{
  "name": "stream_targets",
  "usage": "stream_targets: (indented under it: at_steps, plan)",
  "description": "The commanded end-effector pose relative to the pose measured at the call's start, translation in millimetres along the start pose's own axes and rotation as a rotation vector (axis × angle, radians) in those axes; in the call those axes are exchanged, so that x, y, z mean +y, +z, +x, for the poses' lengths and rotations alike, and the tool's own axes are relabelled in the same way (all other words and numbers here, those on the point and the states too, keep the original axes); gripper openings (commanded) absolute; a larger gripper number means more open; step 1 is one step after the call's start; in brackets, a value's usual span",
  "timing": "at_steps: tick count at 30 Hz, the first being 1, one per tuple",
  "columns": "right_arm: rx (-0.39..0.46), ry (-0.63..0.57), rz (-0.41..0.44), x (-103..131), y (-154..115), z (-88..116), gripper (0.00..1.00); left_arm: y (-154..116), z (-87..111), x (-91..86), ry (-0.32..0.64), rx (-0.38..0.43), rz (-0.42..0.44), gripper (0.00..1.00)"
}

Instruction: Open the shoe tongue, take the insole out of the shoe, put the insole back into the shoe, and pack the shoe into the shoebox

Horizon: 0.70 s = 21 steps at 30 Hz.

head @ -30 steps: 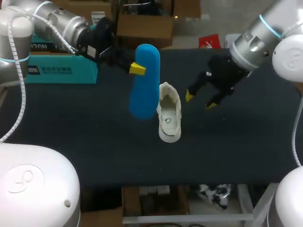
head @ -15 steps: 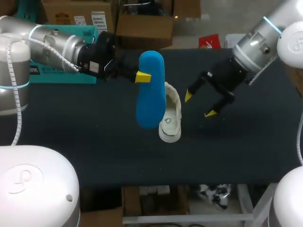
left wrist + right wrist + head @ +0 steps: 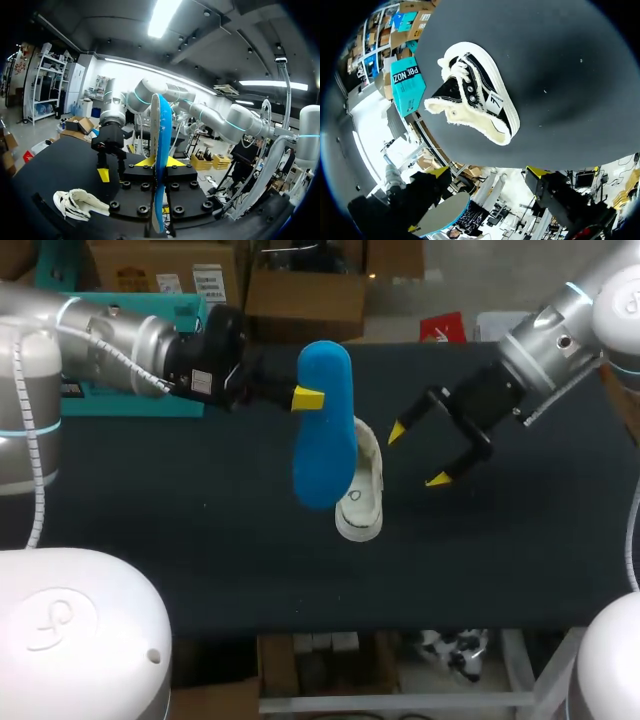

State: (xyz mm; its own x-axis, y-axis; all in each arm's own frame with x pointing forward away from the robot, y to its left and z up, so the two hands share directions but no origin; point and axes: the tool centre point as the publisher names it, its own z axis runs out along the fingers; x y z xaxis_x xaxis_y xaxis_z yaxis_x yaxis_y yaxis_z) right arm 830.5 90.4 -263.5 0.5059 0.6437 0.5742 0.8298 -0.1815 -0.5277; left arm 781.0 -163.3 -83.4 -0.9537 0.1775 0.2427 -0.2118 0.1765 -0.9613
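**One side clamped, the other spread wide**

The left arm [image 3: 110, 330] comes in from the upper left of the head view and stretches almost level toward the middle. The left gripper [image 3: 308, 397] is pinched on a blue insole [image 3: 322, 430] that hangs on edge between its yellow tips. The right arm [image 3: 555, 335] enters from the upper right, angled down and inward. The right gripper [image 3: 417, 455] sits right of centre, fingers spread wide, tips pointing toward the lower left.

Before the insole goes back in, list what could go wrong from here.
1. The left gripper pinches the blue insole at one edge, off its middle, so the free length may swing or slip on contact.
2. The shoe lies loose on the table. The right gripper is open and apart from it, so pushing the insole in may just shove the shoe.
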Motion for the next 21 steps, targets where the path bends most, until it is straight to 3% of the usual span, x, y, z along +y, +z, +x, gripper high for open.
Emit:
stream_targets:
  at_steps: [1, 2, 13, 21]
  plan:
    - [0.296, 0.107, 0.172, 4, 9, -10, 1.00, 1, -0.7, -2.3, 0.004, -0.004, -0.001, 0.00]
    - [0.326, 0.092, 0.156, 2, 10, -11, 1.00, 1, -1.6, -2.6, 0.007, -0.003, -0.001, 0.00]
    - [0.326, 0.092, 0.156, 2, 10, -11, 1.00, 6, -18.6, -10.4, 0.036, 0.044, -0.023, 0.00]
    - [0.344, 0.348, 0.149, -8, 11, 1, 1.00, 13, -26.2, -9.8, 0.085, 0.069, -0.035, 0.00]
